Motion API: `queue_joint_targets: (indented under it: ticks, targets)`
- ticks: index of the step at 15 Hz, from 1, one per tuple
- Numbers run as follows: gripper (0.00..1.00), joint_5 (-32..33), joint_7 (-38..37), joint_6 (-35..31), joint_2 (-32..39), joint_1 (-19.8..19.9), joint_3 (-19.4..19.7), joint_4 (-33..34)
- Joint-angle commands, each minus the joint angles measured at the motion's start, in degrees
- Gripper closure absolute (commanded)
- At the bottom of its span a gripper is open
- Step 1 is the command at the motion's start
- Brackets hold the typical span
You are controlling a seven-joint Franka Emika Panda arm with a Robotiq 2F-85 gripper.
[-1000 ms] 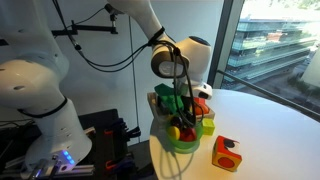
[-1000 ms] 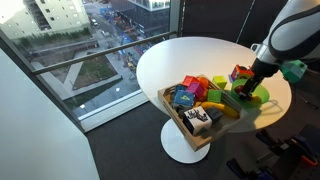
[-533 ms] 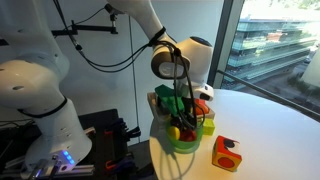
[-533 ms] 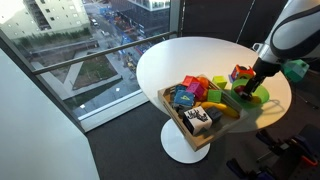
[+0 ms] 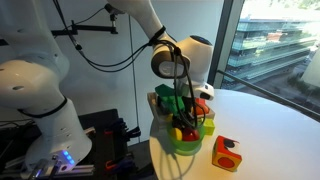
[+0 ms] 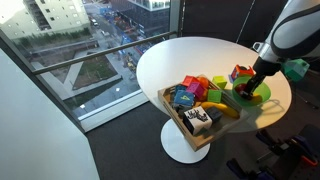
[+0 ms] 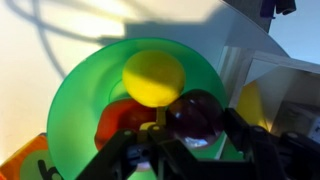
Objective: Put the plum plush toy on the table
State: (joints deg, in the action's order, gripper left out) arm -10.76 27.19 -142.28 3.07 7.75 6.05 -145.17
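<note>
In the wrist view the plum plush toy (image 7: pixel 196 114), a dark maroon ball, sits in the green bowl (image 7: pixel 80 90) between my two black fingers. My gripper (image 7: pixel 190 128) is shut on it, and both fingers press its sides. A yellow ball (image 7: pixel 152 77) and a brighter red round toy (image 7: pixel 118 124) lie beside it in the bowl. In both exterior views the gripper (image 5: pixel 183 124) (image 6: pixel 244 90) reaches down into the bowl (image 5: pixel 185 143) (image 6: pixel 260 96) at the edge of the white table (image 5: pixel 275 125) (image 6: pixel 180 58).
An orange block with red spots (image 5: pixel 226 153) lies on the table near the bowl. A wooden box (image 6: pixel 183 128) full of coloured toys stands beside the bowl. Floor-to-ceiling windows border the round table. The robot base (image 5: pixel 35 95) stands close to the table's edge.
The jaws have closed from wide open onto the plum plush toy. The arm itself has hardly moved.
</note>
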Motion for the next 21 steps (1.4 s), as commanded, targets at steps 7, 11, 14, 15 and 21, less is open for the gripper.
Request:
queue_joint_targets:
  ticks: [7, 11, 14, 15, 21]
  targets:
    - [0.65, -1.75, 2.45, 1.87, -3.63, 0.48, 0.4, -0.35]
    - [0.65, -0.98, 1.82, 2.56, -5.62, 0.27, 1.01, -0.48]
    - [0.65, 0.04, 0.8, 2.83, -6.56, 0.3, 1.74, -0.25]
    - [0.65, 0.47, 0.29, 3.01, -6.5, 0.4, 2.08, 0.16]
    - [0.65, 2.68, -2.46, 3.06, -6.05, 0.82, 3.82, 2.24]
